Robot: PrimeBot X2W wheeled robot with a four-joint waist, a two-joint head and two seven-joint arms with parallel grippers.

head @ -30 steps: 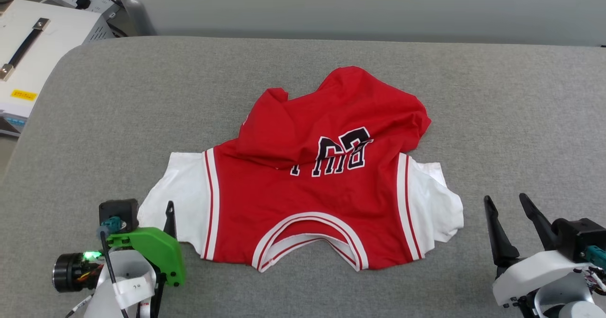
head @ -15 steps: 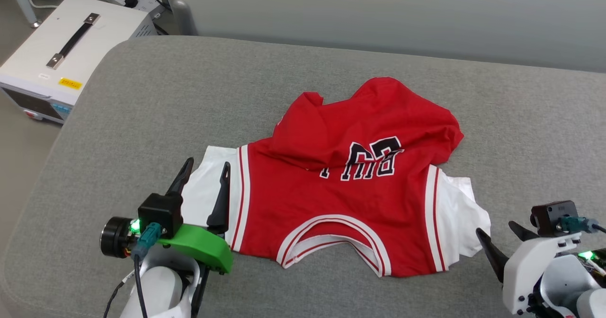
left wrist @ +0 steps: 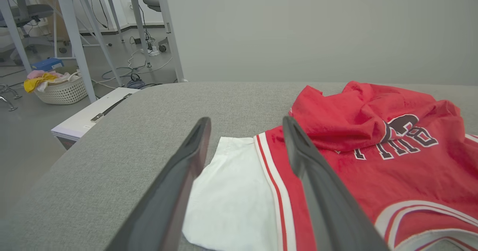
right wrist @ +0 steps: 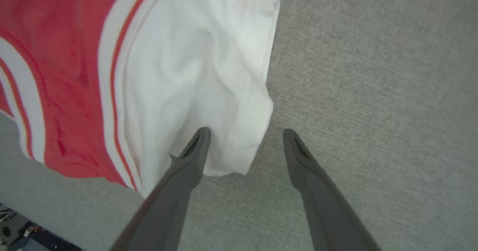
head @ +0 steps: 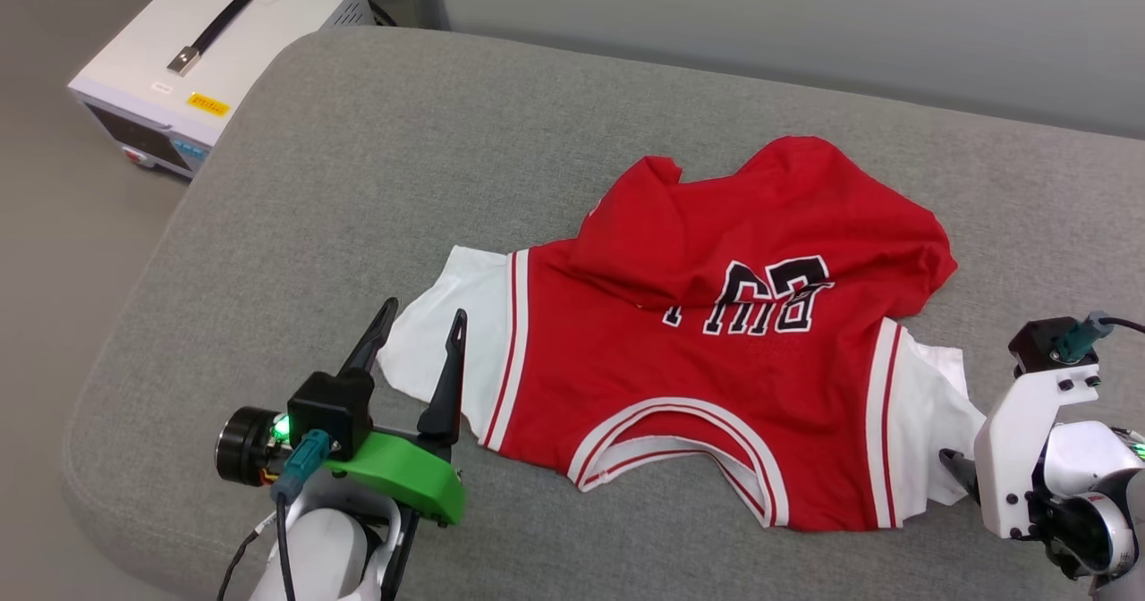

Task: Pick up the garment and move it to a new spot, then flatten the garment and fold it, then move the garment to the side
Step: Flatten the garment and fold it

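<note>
**Open grippers at the jersey's sleeves**

Nearest you, the left gripper (head: 426,308) and right gripper (right wrist: 246,130) have their fingers spread and empty, each at a white sleeve's edge. The red jersey T-shirt (head: 716,359) lies rumpled on the grey cushion (head: 358,181). Beyond it stands a white instrument case (head: 224,55).

One red garment (head: 716,377) with two white sleeves (head: 483,288). One grey padded surface (head: 358,163). Two robot hands, the left hand (head: 425,309) and the right hand (right wrist: 246,132), each with two dark fingers (left wrist: 175,191). One white equipment case (head: 268,55) with one black handle (head: 219,24). One white laundry basket (left wrist: 61,92).
</note>
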